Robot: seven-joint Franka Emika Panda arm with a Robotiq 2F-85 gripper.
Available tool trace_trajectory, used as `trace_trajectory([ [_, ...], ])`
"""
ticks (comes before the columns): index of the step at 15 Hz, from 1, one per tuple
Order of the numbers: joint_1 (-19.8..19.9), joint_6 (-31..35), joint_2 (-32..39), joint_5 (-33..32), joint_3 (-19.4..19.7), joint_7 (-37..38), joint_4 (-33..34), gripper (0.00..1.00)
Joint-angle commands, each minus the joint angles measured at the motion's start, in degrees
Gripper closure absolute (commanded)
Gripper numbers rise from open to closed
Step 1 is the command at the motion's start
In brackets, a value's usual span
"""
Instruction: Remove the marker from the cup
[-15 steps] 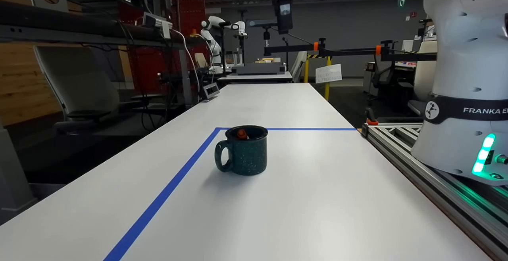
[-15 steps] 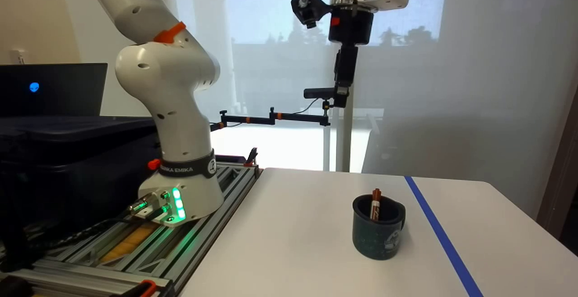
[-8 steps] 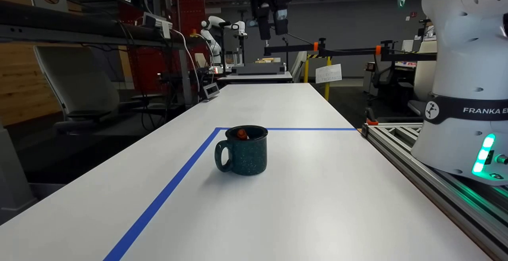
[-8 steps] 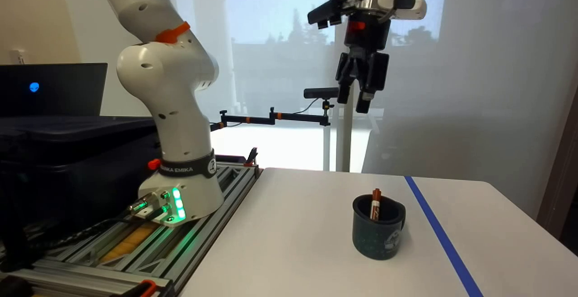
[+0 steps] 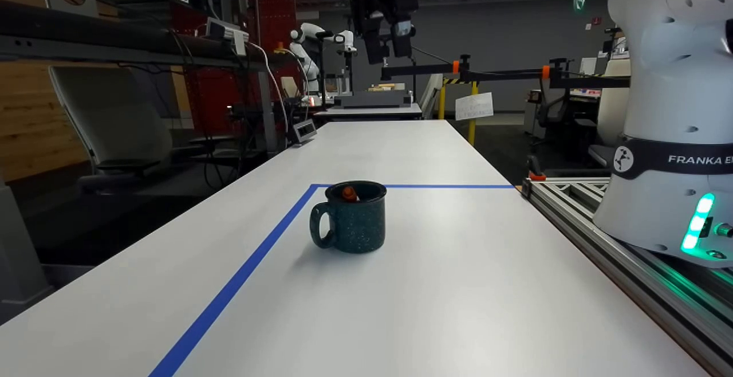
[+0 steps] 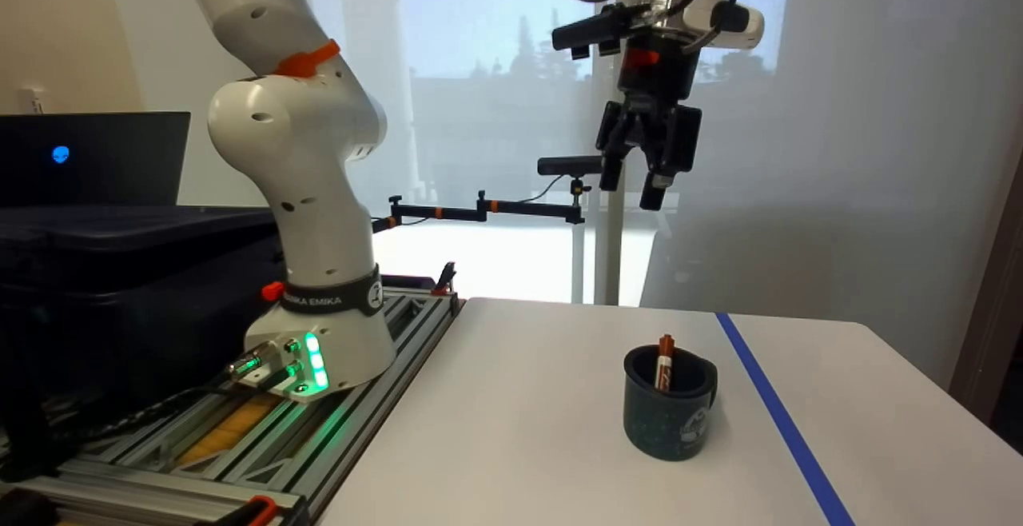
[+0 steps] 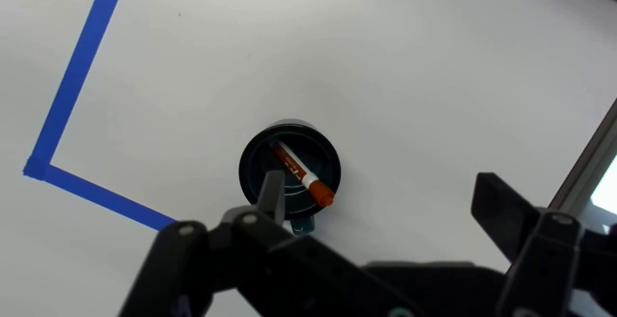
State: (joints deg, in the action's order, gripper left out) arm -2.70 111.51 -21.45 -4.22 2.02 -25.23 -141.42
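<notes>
The dark teal-green cup [image 6: 667, 426] stands upright on the white table, and it also shows in the other views [image 5: 359, 228] [image 7: 333, 163]. The marker [image 6: 665, 366], orange-brown with a white band, leans inside the cup with its capped end sticking above the rim. In the wrist view the marker [image 7: 304, 173] lies slanted across the cup's mouth, cap toward the lower right. My gripper [image 6: 632, 190] is open and empty, well above the cup. In the wrist view my gripper [image 7: 378, 182] has its fingers wide apart; the left finger overlaps the cup's edge.
Blue tape lines [image 7: 72, 81] run on the table [image 5: 458, 285] near the cup's handle side. The robot base stands on a metal frame [image 6: 384, 398] beside the table. A camera arm [image 6: 527, 208] stretches behind, at the table's far side.
My gripper has turned about its axis, so both fingers now show apart in the exterior views. It has also come down and shifted sideways a little. The cup and marker have not moved.
</notes>
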Motion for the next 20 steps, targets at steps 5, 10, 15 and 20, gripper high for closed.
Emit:
trace_trajectory([
  [5,-1.3,4.8,5.0,5.5,7.2,-26.9,-0.7,0.0],
  [10,-0.3,6.8,6.7,10.9,9.2,-45.8,-2.8,0.0],
  [15,-0.4,22.2,8.8,24.8,10.2,-56.4,-6.2,0.0],
  [20,0.9,23.5,10.6,25.2,8.9,-56.0,-6.0,0.0],
])
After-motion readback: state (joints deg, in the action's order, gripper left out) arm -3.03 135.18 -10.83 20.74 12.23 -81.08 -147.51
